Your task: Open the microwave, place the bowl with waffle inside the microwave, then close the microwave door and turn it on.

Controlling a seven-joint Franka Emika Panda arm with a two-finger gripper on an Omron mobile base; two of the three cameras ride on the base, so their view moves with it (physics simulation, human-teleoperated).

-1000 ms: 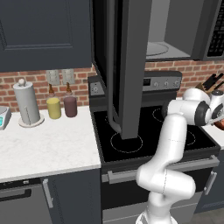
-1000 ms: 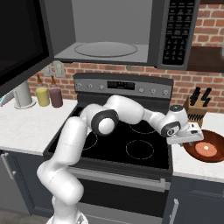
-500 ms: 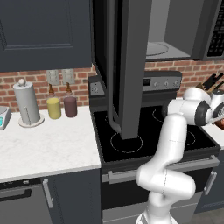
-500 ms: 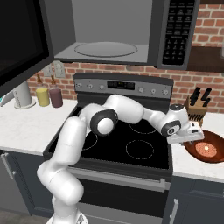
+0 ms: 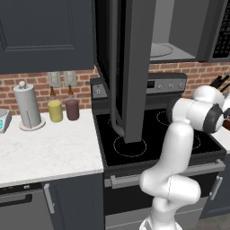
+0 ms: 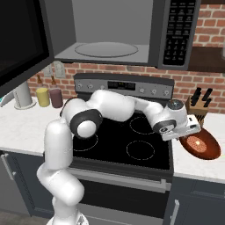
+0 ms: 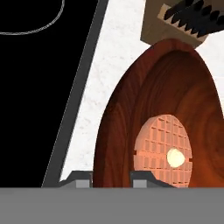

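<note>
White speckled stone worktop (image 7: 111,65): glossy round reddish-brown wood-grain bowl (image 7: 175,109), gridded round orange-tan waffle (image 7: 162,146) inside; end effector (image 7: 111,177) straddling bowl rim, narrowly parted, grip undeterminable.

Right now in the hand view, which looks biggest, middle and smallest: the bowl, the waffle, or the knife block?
1. bowl, biggest
2. waffle
3. knife block, smallest, though the picture's edge crops it, so that's unsure.
</note>
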